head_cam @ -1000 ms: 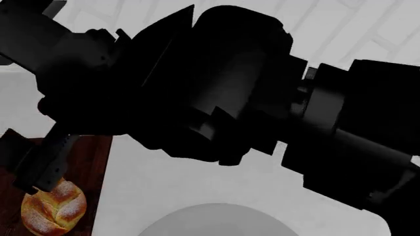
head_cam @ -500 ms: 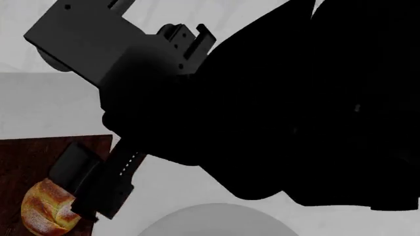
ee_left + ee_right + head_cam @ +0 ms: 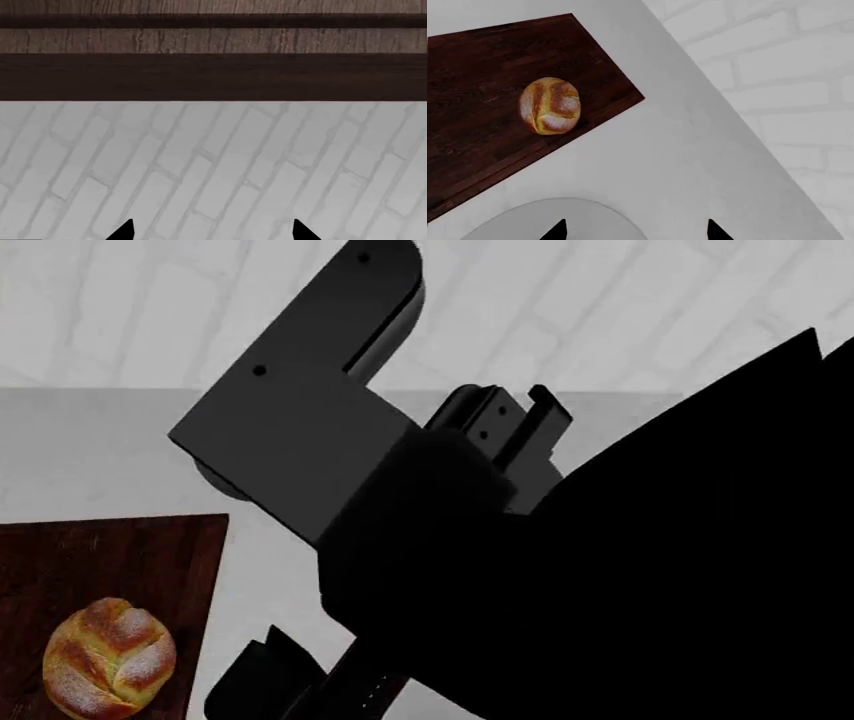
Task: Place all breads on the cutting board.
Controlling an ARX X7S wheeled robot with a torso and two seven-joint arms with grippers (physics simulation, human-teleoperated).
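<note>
A round golden-brown bread (image 3: 110,658) dusted with flour lies on the dark reddish-brown cutting board (image 3: 120,555) at the lower left of the head view. Nothing touches it. My right gripper (image 3: 636,232) is open and empty, drawn back from the bread (image 3: 550,106) and the cutting board (image 3: 487,65), and it hovers by a grey plate. In the head view its dark fingers (image 3: 260,675) show low down, to the right of the board. My left gripper (image 3: 212,232) is open and empty, facing a brick wall.
A round grey plate (image 3: 554,220) lies on the white counter (image 3: 694,165) beside the board. A pale brick wall (image 3: 601,300) runs behind the counter. My right arm (image 3: 601,570) fills much of the head view. A dark wooden beam (image 3: 213,75) crosses the left wrist view.
The right gripper was at the bread half a second ago and has pulled away to the right. The bread lies free on the board. The arm has swung across the head view.
</note>
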